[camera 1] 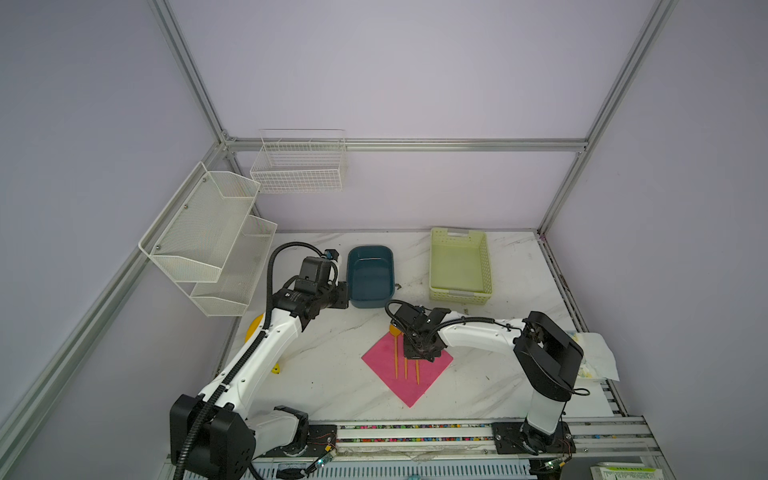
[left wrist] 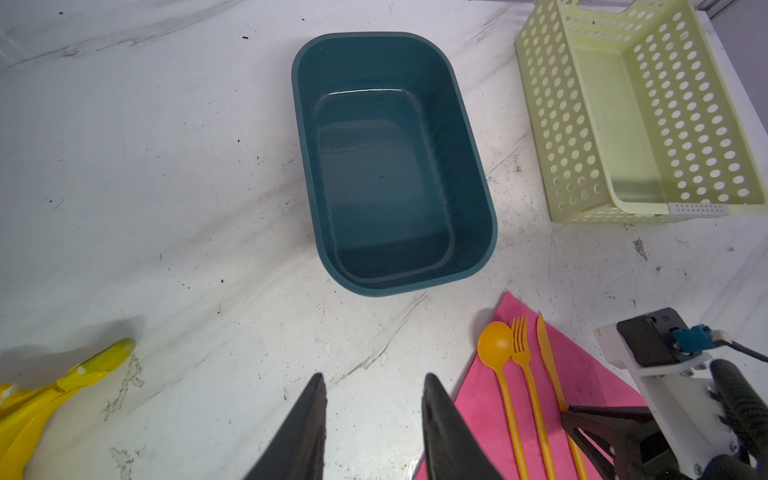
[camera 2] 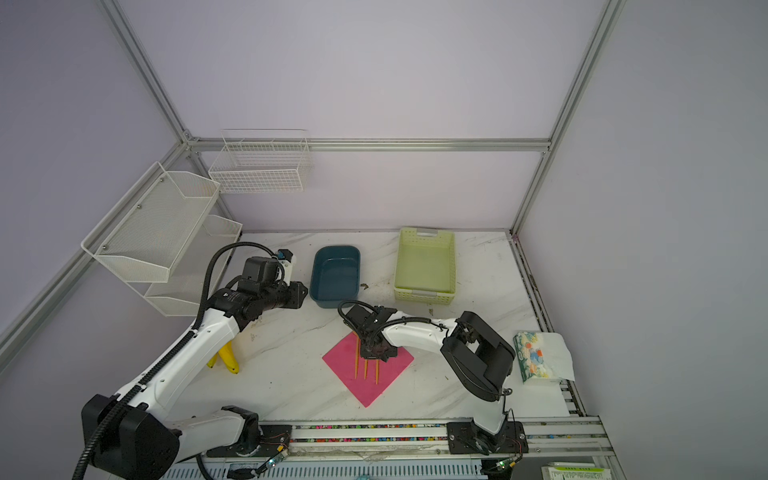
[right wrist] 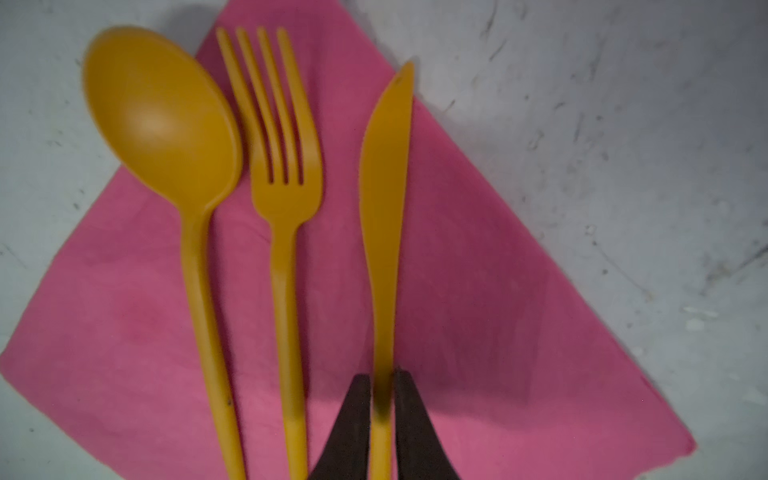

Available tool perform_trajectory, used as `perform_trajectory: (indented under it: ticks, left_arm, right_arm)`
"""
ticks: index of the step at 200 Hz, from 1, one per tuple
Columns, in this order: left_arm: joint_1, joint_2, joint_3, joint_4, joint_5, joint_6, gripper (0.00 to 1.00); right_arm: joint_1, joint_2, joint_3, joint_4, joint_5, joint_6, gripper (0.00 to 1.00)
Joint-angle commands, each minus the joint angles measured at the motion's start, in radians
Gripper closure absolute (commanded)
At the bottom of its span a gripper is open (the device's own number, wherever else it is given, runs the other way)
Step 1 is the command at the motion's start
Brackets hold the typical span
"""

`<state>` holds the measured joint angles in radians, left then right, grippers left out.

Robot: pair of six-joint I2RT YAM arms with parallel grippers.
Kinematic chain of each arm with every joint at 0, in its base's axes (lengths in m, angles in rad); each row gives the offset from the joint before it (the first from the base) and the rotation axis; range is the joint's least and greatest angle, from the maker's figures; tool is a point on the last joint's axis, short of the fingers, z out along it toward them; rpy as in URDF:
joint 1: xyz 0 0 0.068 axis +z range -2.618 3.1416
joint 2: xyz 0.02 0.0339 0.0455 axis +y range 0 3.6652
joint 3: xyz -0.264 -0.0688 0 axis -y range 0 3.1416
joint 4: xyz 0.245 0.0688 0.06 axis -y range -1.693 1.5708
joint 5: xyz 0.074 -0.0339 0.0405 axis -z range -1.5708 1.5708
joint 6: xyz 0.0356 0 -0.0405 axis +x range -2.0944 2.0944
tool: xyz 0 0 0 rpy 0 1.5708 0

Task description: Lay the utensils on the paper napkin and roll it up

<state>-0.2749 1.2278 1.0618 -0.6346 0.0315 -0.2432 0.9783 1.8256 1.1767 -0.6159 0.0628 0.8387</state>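
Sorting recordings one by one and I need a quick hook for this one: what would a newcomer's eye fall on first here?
The bright pink square paper napkin, lying as a diamond at the front middle of the marble table, stands out first. On it lie an orange plastic spoon, fork and knife side by side, with the right gripper closed on the knife's handle.

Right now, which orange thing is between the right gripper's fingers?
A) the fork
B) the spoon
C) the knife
C: in the right wrist view the right gripper presses on both sides of the knife handle, while the spoon and fork lie free on the napkin.
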Motion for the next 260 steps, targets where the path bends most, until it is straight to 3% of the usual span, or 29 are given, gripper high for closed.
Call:
perform_trajectory:
  ticks: [1, 122, 184, 260]
  left_arm:
    - [0.009, -0.02, -0.033, 0.033, 0.018, -0.004, 0.62]
    - [0.012, -0.022, -0.031, 0.034, 0.027, 0.019, 0.62]
    - [0.012, -0.022, -0.031, 0.035, 0.033, 0.021, 0.62]
    - [0.013, -0.025, -0.033, 0.035, 0.036, 0.021, 0.62]
  right_arm:
    - [0.008, 0.018, 0.001, 0.002, 0.009, 0.032, 0.83]
    - [0.01, 0.014, -0.029, 0.015, 0.007, 0.061, 0.87]
    - [0.012, -0.025, 0.026, -0.033, 0.044, 0.073, 0.89]
    - [0.011, 0.032, 0.075, -0.039, 0.046, 0.07, 0.89]
